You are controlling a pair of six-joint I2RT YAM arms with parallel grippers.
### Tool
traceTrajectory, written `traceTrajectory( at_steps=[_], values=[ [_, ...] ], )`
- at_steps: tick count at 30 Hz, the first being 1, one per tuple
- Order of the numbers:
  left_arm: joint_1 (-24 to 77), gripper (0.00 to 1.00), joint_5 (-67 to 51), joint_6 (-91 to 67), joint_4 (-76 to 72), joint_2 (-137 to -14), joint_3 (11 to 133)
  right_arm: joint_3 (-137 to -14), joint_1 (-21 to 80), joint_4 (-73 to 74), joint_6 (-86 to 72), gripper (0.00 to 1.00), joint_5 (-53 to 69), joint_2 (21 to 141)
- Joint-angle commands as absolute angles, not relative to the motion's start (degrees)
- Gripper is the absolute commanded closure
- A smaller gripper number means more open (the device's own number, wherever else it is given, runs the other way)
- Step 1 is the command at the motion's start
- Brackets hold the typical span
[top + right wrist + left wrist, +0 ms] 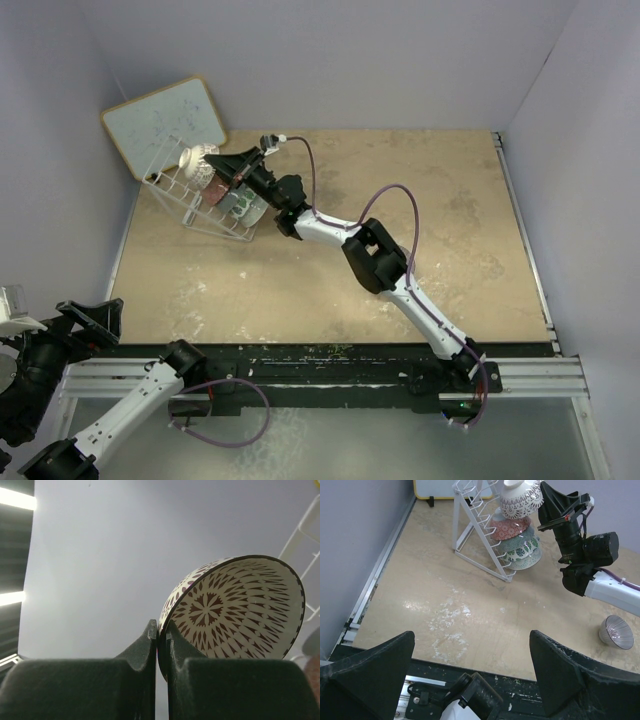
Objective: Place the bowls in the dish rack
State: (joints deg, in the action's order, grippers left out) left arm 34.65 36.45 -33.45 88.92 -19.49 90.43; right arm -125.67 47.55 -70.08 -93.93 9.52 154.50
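Note:
The white wire dish rack [190, 205] stands at the far left, also in the left wrist view [475, 535]. Three bowls lean in it: a red-pink one [509, 528], a green-white one [520, 545] and another below [526, 560]. My right gripper [212, 165] is shut on the rim of a dark-and-white patterned bowl [240, 610], held at the rack's top [520, 497]; its fingers [150, 645] pinch the rim. A radial-patterned bowl [616, 631] sits on the table beside the right arm. My left gripper [471, 637] is open and empty near the table's front-left edge [92, 318].
A wood-framed whiteboard [165, 125] leans against the wall behind the rack. Walls close the table on the left, back and right. A black rail [330, 352] runs along the near edge. The right arm [375, 255] stretches diagonally over the table.

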Motion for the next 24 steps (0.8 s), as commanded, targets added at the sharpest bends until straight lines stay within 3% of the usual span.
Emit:
traceTrajectory(
  at_steps=[1,24],
  values=[
    [35.0,0.01,36.6,-33.8,88.5,-19.5,90.4,-125.8,48.2,-74.2,-94.3,1.0,7.1,149.9],
    [34.9,0.01,36.7,-33.0,88.6,-19.3,90.7,-129.5,48.3,-68.5,-95.9,1.0,6.6,154.5]
  ],
)
